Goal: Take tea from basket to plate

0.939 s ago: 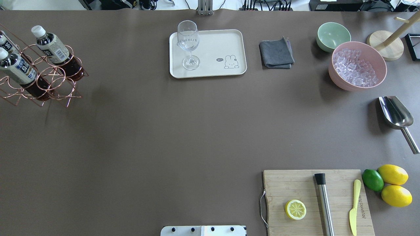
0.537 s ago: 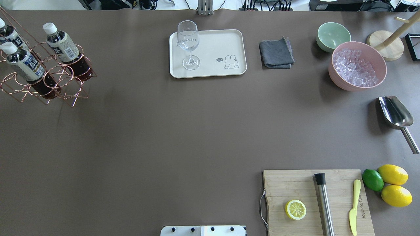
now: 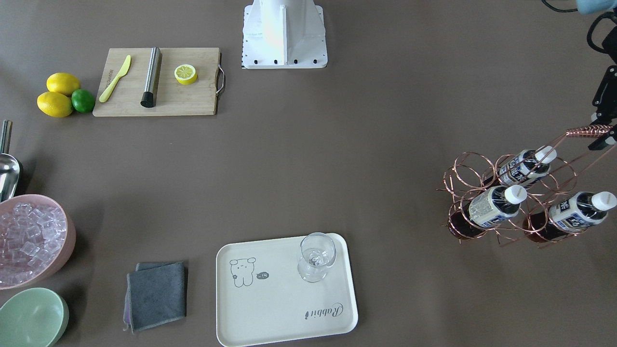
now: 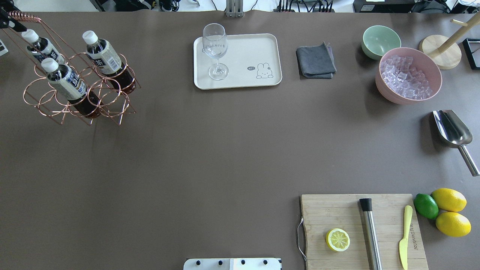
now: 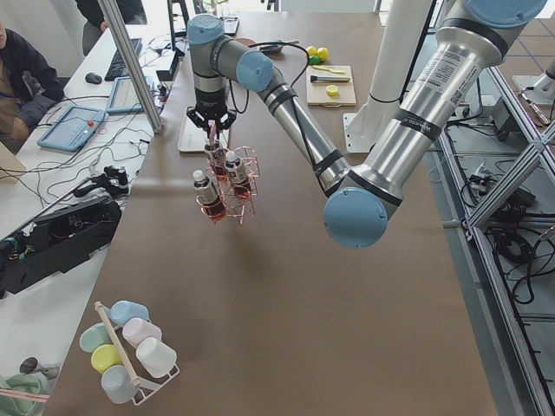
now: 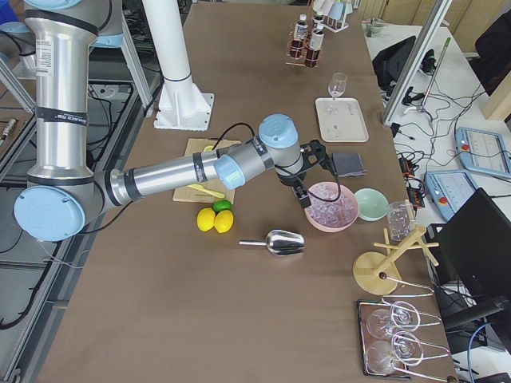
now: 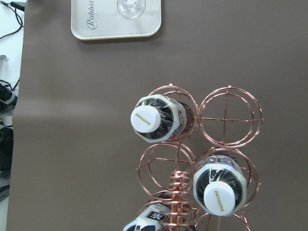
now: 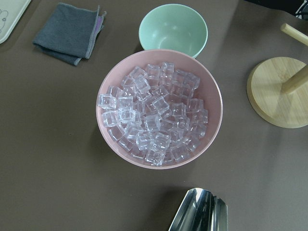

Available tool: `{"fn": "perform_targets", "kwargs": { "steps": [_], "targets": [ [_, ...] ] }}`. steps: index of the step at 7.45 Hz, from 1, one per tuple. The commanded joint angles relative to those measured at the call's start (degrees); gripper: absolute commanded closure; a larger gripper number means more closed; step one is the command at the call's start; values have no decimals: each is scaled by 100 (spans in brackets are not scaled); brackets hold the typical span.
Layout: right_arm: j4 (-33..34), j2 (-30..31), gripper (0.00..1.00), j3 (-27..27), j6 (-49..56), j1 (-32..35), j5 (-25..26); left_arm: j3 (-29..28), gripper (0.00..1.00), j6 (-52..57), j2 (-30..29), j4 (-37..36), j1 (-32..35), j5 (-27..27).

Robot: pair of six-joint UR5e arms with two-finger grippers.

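**Left gripper** (image 3: 605, 134): jaws closed on the twisted wire handle (image 3: 585, 131) of the basket (image 7: 231, 119). It holds nothing else.

**Basket:** copper wire with six ring cells. It hangs from the handle and appears to be clear of the table (image 4: 210, 157), towards the table's left end.

**Tea bottles** (image 4: 69, 83): three alike, all in the basket, in staggered cells. The other three cells are empty. None is on the plate.
- Long axis: along the cell axis, near vertical.
- Pointing: white caps up towards the wrist, dark drink at the bottom. A slight lean with the hanging basket cannot be ruled out.

**Plate** (image 4: 243, 48): a cream tray at the far middle of the table, well apart from the basket on its left. A wine glass (image 4: 215, 52) stands on the corner nearest the basket, and the rest of the plate is bare.

**Right gripper** (image 6: 306, 195): hangs over the pink bowl of ice cubes (image 8: 219, 110). It is open.

**Step in hand (judged):** the whole basket is being carried by its handle. No bottle has yet been taken out.

**Next move (judged):**
- Set the basket down level, nearer the plate, and let go of the handle.
- Take one bottle at the cap or neck and draw it straight up along its cell, so the rings do not snag the label.
- Stand it on the bare part of the plate, away from the glass.
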State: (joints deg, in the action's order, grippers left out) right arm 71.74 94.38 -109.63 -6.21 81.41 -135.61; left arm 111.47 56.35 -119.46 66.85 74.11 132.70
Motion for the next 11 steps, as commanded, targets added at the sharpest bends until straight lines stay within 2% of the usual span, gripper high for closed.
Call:
{"fn": "perform_targets", "kwargs": {
  "steps": [1,3,6,8,11],
  "targets": [
    [-178,-400,0,117,-300,-449,-9,173,100,-956,-313,21,-598,-218],
    [-1289,-402,0,345,-547,-704,34,488,100,-1894,-490,196,-1203,-630],
    [-2188,-403,0,390,-1504,-968,87,473,100,-3152,-936,337,-1864,-834],
    [-2217,-394,0,390,-1515,-1004,105,420,100,-3829,-1314,337,-2171,-842],
    [-2794,-332,0,749,-1524,-1004,166,253,100,-5130,-1912,460,-2927,-1395]
  ]
}}
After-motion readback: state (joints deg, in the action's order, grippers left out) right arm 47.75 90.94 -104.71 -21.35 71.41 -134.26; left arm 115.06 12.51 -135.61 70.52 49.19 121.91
